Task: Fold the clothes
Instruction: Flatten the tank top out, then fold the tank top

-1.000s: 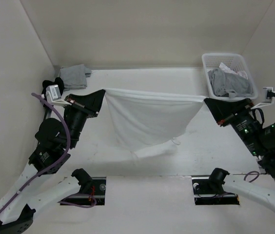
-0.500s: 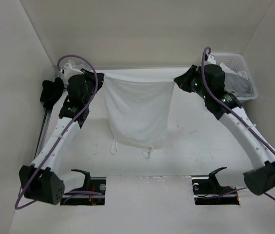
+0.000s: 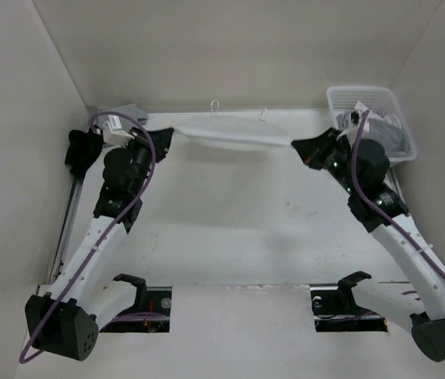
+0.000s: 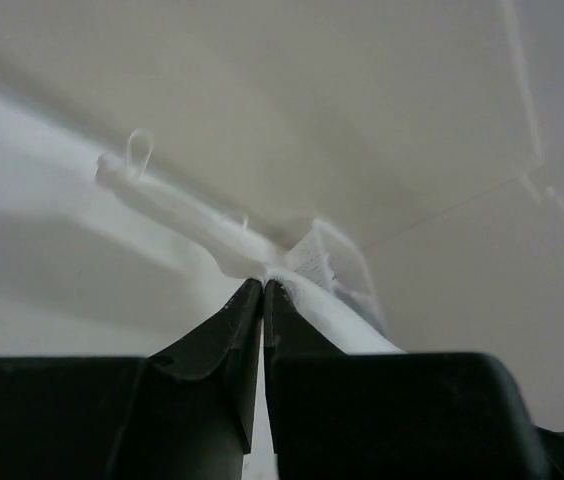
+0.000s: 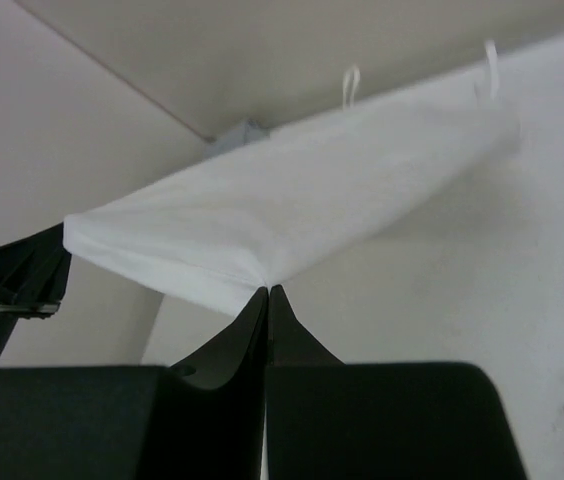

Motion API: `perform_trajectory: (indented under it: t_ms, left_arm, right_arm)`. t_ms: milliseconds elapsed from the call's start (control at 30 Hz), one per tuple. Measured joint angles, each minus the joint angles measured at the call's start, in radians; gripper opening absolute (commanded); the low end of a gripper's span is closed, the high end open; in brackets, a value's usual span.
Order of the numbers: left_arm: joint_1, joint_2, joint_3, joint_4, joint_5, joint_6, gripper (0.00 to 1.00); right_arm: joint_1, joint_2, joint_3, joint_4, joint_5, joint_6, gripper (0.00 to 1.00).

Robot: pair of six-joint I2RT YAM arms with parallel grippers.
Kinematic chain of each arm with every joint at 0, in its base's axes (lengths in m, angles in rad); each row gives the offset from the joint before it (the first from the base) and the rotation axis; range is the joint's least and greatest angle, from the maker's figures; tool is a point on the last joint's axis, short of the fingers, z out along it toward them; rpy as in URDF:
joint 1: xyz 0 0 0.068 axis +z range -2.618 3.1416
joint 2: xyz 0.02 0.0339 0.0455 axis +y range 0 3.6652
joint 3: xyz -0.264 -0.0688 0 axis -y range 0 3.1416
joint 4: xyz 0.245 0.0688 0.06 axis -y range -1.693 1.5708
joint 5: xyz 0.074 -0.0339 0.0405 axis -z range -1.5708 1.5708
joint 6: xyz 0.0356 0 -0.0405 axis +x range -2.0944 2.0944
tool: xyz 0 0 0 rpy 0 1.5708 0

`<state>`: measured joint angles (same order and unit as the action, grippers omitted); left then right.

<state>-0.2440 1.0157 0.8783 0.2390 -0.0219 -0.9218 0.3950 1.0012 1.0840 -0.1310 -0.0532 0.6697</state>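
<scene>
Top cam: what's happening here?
Both arms hold the white garment stretched between them, off the table at its far end. The left gripper and right gripper are each shut on one end, and its straps point toward the back wall. It isn't laid down yet. The white basket with grey clothes sits far right.

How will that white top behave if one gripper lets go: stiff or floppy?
Probably very floppy: the white top is cloth, pulled taut only by the left gripper and right gripper. Likely light, since two pinched corners alone carry it. Its thin straps look apt to trail or snag.
</scene>
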Motion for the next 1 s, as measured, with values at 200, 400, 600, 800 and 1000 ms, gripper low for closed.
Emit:
perform_trajectory:
  t_ms: [200, 400, 600, 800, 1000]
  left_arm:
    - [0.004, -0.07, -0.452, -0.008, 0.029, -0.01, 0.03]
    - [-0.008, -0.326, -0.716, -0.15, 0.065, -0.023, 0.03]
    - [-0.079, -0.663, -0.748, -0.381, 0.082, -0.056, 0.03]
    - [-0.129, -0.747, -0.689, -0.565, 0.029, -0.068, 0.04]
    - [-0.066, -0.383, -0.579, -0.413, -0.016, -0.051, 0.04]
  right_arm:
    - [0.047, -0.089, -0.489, 0.034, 0.009, 0.081, 0.0]
    - [0.2, -0.202, -0.783, 0.026, 0.045, 0.185, 0.0]
    - [0.427, -0.444, -0.849, -0.049, 0.143, 0.334, 0.01]
    - [0.563, -0.486, -0.832, -0.142, 0.248, 0.407, 0.02]
    - [0.264, -0.195, -0.7, -0.062, 0.177, 0.28, 0.01]
